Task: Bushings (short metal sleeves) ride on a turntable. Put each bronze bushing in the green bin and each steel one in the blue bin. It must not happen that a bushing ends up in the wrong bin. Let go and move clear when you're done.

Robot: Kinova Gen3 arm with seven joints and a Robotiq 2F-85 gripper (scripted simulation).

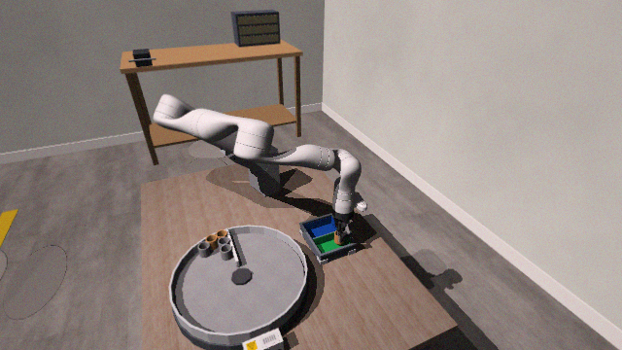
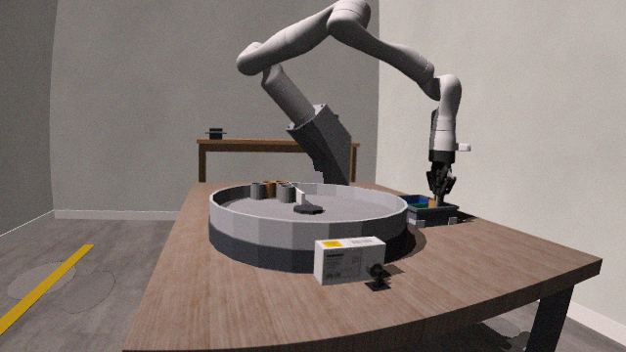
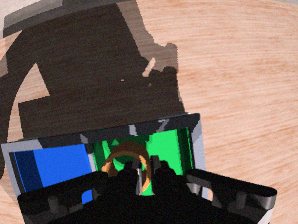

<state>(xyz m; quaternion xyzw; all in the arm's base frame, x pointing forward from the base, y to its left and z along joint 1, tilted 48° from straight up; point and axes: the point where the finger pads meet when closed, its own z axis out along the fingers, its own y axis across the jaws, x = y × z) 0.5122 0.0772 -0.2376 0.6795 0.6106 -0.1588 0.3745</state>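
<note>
Round grey turntable (image 1: pixel 194 311) with raised rim: carries five short sleeves clustered by its divider, two bronze (image 1: pixel 212 239), three steel (image 1: pixel 203 249).

Two-compartment bin: blue half (image 1: pixel 321 227), green half (image 1: pixel 325 242).

Black two-finger gripper (image 1: pixel 341 235): closed on one bronze bushing (image 3: pixel 112 160), low over the green half.

Handling, judged: rigid, dense, smooth metal, likely slippery; best pinched across the wall, one finger inside the bore.
</note>
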